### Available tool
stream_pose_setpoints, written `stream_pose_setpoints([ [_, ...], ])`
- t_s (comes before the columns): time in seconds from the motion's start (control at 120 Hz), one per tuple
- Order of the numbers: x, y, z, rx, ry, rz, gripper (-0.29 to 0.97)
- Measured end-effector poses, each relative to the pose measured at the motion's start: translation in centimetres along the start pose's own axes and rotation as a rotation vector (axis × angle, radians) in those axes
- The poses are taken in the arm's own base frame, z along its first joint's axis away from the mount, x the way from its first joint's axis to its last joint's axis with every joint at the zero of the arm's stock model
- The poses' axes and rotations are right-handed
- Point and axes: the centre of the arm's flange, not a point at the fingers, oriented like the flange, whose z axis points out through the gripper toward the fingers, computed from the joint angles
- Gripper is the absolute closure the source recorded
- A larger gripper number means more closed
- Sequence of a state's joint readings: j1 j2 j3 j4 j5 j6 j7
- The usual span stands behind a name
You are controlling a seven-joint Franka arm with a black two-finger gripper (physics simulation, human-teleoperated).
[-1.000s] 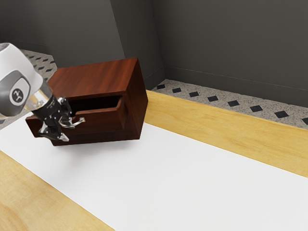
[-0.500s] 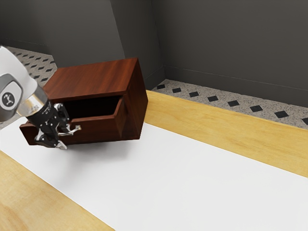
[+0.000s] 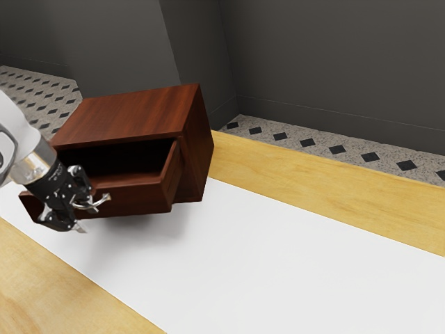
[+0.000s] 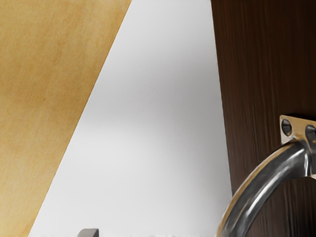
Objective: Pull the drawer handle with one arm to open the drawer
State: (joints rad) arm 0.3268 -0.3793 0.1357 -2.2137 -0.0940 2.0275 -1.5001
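Open hand hooked on the metal handle (image 3: 95,202) of a partly open drawer (image 3: 135,189) in a wooden cabinet (image 3: 132,115) on a white surface (image 3: 243,264).

Handle (image 4: 266,185) partly beyond the wrist view's edge

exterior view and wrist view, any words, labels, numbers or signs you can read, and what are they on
None: no readable text.
Cabinet, drawer and white mat: plain, no label or number.
Handle and its plate: bare metal with screw holes, no marking.
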Motion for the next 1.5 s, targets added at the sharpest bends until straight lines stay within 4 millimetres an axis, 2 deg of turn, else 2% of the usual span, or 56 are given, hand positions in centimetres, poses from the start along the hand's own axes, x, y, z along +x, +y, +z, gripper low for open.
stream_pose_setpoints([
  [0.317,0.2,-1.2,-0.8,0.002,-0.022,-0.026,0.42],
  [0.625,0.4,-3.5,-1.0,0.011,-0.051,-0.062,0.42],
  [1.033,0.2,-3.6,-2.0,-0.001,-0.052,-0.066,0.42],
  [1.35,0.8,-3.4,-4.1,-0.066,-0.030,-0.068,0.41],
  [1.383,0.5,-3.2,-4.6,-0.073,-0.025,-0.059,0.41],
  [1.425,-0.7,-2.7,-6.3,-0.096,-0.006,-0.029,0.39],
  [1.45,-1.8,-2.2,-7.7,-0.113,0.007,-0.005,0.35],
  [1.5,-4.5,0.1,-12.2,-0.158,0.027,0.055,0.28],
])
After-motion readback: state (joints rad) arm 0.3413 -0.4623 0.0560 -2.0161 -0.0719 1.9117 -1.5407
